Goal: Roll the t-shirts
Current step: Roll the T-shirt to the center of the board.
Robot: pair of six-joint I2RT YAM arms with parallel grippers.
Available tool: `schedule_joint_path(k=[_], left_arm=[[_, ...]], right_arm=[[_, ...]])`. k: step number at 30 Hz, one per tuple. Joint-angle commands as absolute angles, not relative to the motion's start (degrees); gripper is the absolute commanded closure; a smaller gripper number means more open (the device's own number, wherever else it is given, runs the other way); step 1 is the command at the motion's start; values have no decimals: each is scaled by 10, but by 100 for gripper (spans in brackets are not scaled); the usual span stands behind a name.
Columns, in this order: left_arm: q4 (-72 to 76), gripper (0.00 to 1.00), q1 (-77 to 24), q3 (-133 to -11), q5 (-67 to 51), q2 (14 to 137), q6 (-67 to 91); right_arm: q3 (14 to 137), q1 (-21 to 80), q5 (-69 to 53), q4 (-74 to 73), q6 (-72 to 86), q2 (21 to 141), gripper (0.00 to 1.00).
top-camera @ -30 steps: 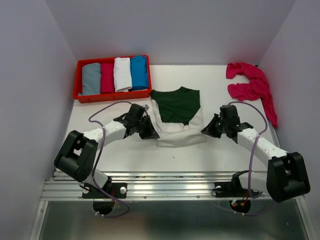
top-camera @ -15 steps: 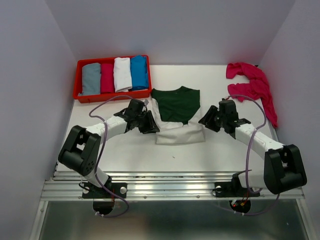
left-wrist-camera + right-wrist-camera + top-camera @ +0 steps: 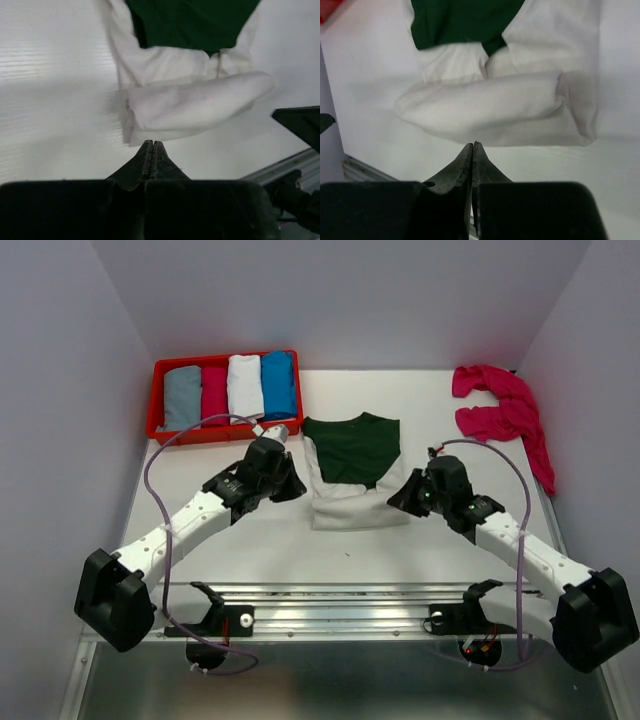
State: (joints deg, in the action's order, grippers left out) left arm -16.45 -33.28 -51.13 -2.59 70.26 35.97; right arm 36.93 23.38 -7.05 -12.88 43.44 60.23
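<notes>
- On the top view, the cream-white and dark green t-shirt [image 3: 355,480] lies in the middle of the bench [image 3: 440,430], green end toward the top of the frame.
- Its lower hem is turned up into a short, loose roll [image 3: 195,106]. The rest lies flat.
- Left jaws: pressed together and pinching nothing. On my left wrist view the tips sit at the lower edge of the roll, near its left end. I can't tell whether they touch the cloth.
- Right jaws: also pressed together with nothing between them. On the right wrist view the tips point at the lower edge of the roll, just beside it.
- The left arm [image 3: 200,515] reaches in from lower left to the shirt's left edge. The right arm [image 3: 505,532] reaches in from lower right to the shirt's lower right corner.
- The pink t-shirts [image 3: 505,410] lie crumpled at upper right, well apart from both arms.
- The red tray [image 3: 225,359] at upper left holds four rolled shirts side by side: grey [image 3: 182,397], magenta [image 3: 215,395], white [image 3: 244,388] and blue [image 3: 279,384].
</notes>
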Motion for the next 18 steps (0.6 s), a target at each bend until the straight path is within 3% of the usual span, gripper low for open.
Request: schedule_joint_path(k=[1, 9, 18], left_arm=[[-135, 100, -380, -482, -72, 692, 383], [-11, 100, -414, -425, -125, 776, 420], [1, 100, -406, -497, -77, 866, 393]], right_arm=[[355, 279, -62, -110, 461, 642, 98], [403, 303, -45, -103, 475, 727, 99], [474, 303, 24, -101, 457, 828, 99]])
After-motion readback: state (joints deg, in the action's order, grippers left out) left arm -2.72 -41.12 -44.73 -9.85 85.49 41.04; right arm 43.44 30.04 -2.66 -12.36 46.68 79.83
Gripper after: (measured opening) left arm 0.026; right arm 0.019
